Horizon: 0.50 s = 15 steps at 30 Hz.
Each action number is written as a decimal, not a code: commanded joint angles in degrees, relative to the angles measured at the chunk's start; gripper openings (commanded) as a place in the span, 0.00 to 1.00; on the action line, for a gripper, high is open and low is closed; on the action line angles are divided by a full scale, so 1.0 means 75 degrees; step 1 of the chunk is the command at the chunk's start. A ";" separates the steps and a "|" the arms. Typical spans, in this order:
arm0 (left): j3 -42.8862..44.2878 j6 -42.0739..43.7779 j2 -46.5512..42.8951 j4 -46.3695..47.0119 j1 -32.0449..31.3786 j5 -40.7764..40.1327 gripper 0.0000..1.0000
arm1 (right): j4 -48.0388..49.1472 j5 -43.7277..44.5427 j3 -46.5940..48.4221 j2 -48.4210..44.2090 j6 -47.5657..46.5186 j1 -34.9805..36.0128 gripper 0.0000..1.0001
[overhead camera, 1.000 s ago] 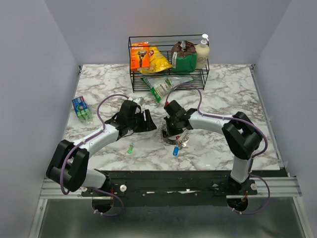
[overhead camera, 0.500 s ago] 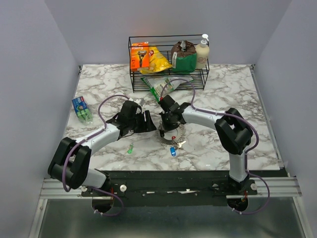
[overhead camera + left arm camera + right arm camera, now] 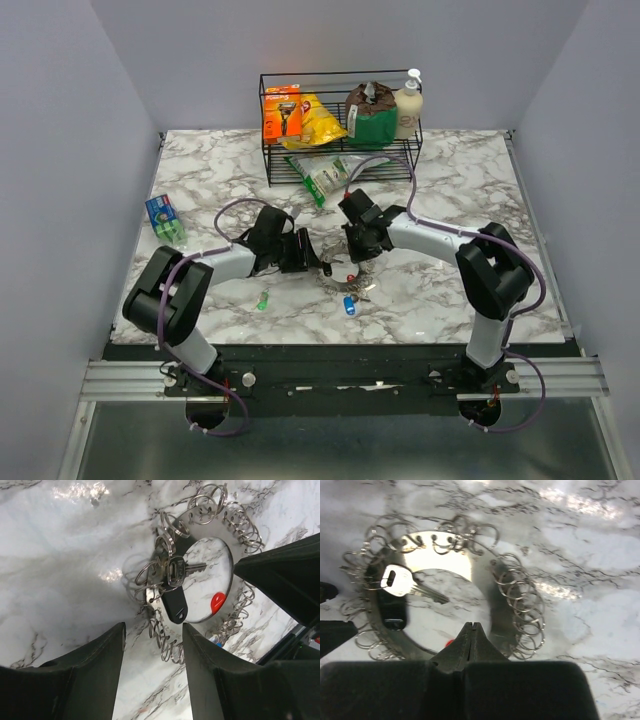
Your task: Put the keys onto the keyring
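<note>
The keyring lies flat on the marble between my two grippers; it is a wide silver ring fringed with many small wire loops. A silver key and a dark fob lie on its left part, and a red bit lies inside it. My left gripper is open and empty, its fingertips just short of the ring's fringe. My right gripper is shut and empty, tips over the keyring's inner rim. A green-headed key and a blue-headed key lie loose nearby.
A black wire rack with packets and a bottle stands at the back. A green snack bag lies in front of it, close behind my right arm. A blue-green box sits at the far left.
My left gripper has moved right, up to the keyring's left edge. My right gripper shifted slightly right and back and is still over the ring. The loose keys stayed put.
</note>
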 commanded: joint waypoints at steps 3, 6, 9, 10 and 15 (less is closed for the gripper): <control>0.0414 0.0015 0.0657 0.0279 0.0009 0.0180 0.52 | -0.0175 0.0409 -0.0565 -0.0134 -0.0207 -0.0148 0.01; 0.0613 0.0074 0.0915 0.0337 -0.0003 0.0274 0.46 | -0.0117 0.0362 -0.0823 -0.0216 -0.0219 -0.0148 0.01; 0.0824 0.0121 0.1115 0.0361 -0.0015 0.0333 0.34 | -0.0035 0.0339 -0.1045 -0.0345 -0.0184 -0.0160 0.01; 0.0883 0.0132 0.1231 0.0396 -0.0003 0.0391 0.29 | 0.0000 0.0304 -0.1081 -0.0357 -0.0172 -0.0160 0.01; 0.1281 0.0168 0.1595 0.0419 -0.0026 0.0555 0.26 | 0.0001 0.0035 -0.1210 -0.0451 -0.0067 -0.0160 0.01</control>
